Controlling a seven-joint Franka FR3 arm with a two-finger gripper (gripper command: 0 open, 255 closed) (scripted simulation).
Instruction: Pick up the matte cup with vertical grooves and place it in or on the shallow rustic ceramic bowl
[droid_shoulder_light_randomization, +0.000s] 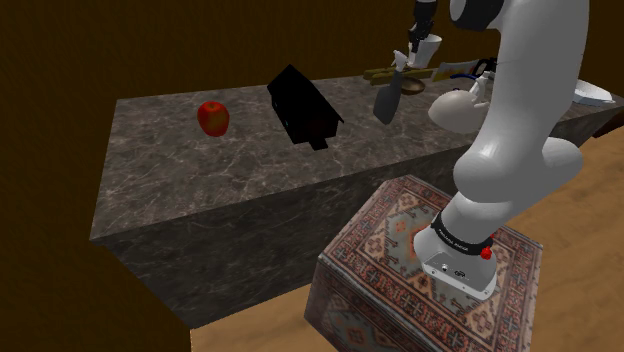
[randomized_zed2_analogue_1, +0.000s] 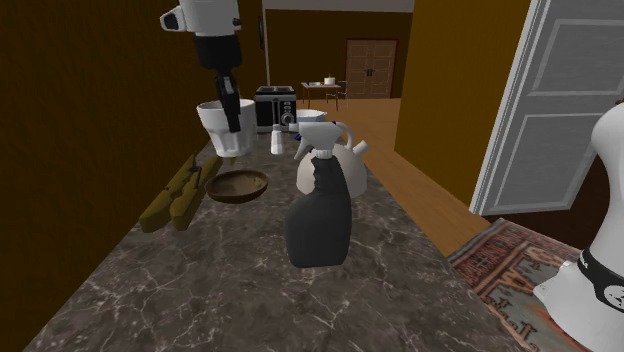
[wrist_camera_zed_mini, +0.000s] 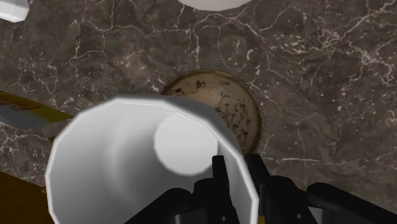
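A white cup (randomized_zed2_analogue_1: 222, 130) with faint vertical facets hangs in the air, clasped by my black gripper (randomized_zed2_analogue_1: 230, 108). One finger is inside the rim and the other outside the wall. In the wrist view the cup (wrist_camera_zed_mini: 121, 159) opens toward the camera, and my gripper (wrist_camera_zed_mini: 238, 186) pinches its wall. The shallow brown bowl (randomized_zed2_analogue_1: 238, 186) with a speckled pale inside (wrist_camera_zed_mini: 236, 108) rests on the dark marble counter (randomized_zed2_analogue_1: 230, 290), below the cup and a little to one side. From the shoulder view the cup (droid_shoulder_light_randomization: 428, 48) hangs above the counter's far end.
A dark spray bottle (randomized_zed2_analogue_1: 320, 215) and a white teapot (randomized_zed2_analogue_1: 352, 152) stand beside the bowl, and an olive-yellow wooden piece (randomized_zed2_analogue_1: 178, 198) lies on its other side. A toaster (randomized_zed2_analogue_1: 275, 108) sits farther back. A red apple (droid_shoulder_light_randomization: 213, 117) and a black box (droid_shoulder_light_randomization: 303, 107) lie along the counter.
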